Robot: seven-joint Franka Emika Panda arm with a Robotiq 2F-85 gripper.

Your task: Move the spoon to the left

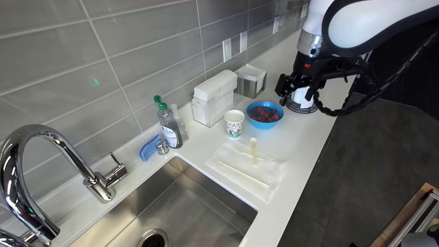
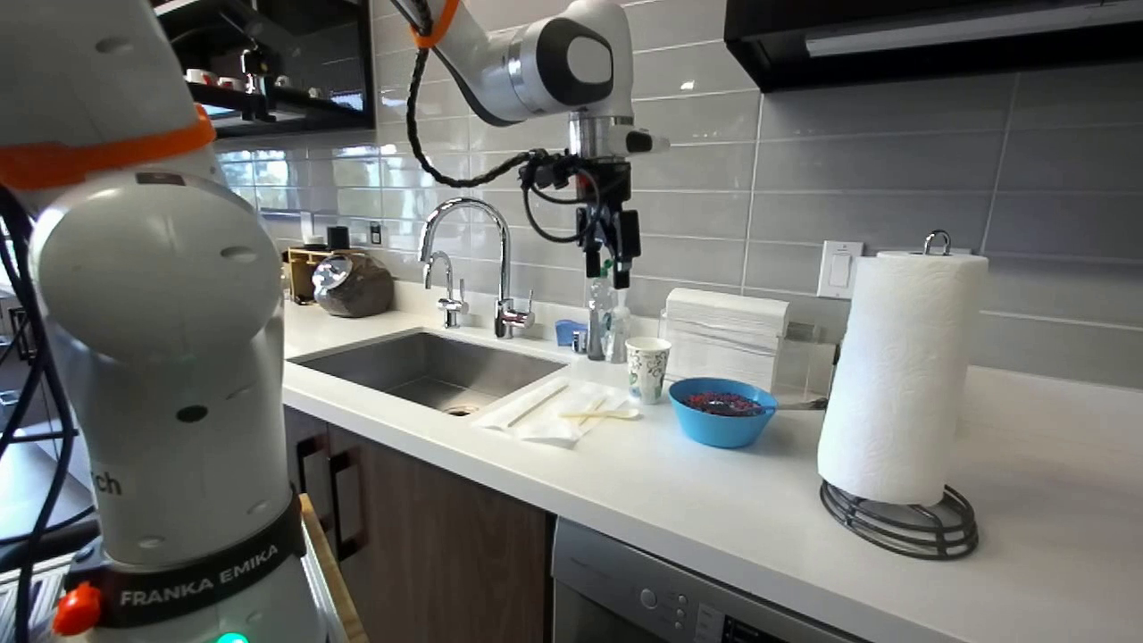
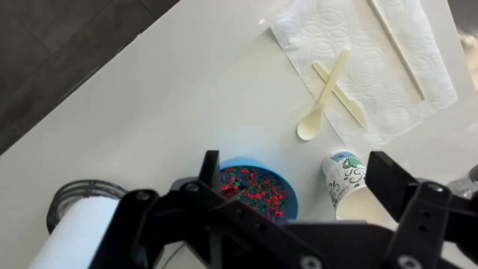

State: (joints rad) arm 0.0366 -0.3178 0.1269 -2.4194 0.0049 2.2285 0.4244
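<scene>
A cream spoon (image 3: pixel 324 98) lies crossed over a small cream knife (image 3: pixel 347 100). Its handle is on a white paper towel (image 3: pixel 369 80) and its bowl end is on the counter. The spoon shows in both exterior views (image 1: pixel 253 147) (image 2: pixel 616 413). My gripper (image 3: pixel 295 158) is open with nothing between its fingers. In both exterior views the gripper (image 1: pixel 296 97) (image 2: pixel 608 270) hangs above the counter, apart from the spoon. In the wrist view the spoon lies beyond the fingertips.
A blue bowl (image 1: pixel 262 124) of red and dark bits holds a utensil with its handle out (image 2: pixel 804 405). A paper cup (image 1: pixel 234 124) stands beside it. A thin cream stick (image 1: pixel 243 173) lies on the towel. A sink (image 1: pixel 192 212) and a paper towel roll (image 2: pixel 902 384) flank the area.
</scene>
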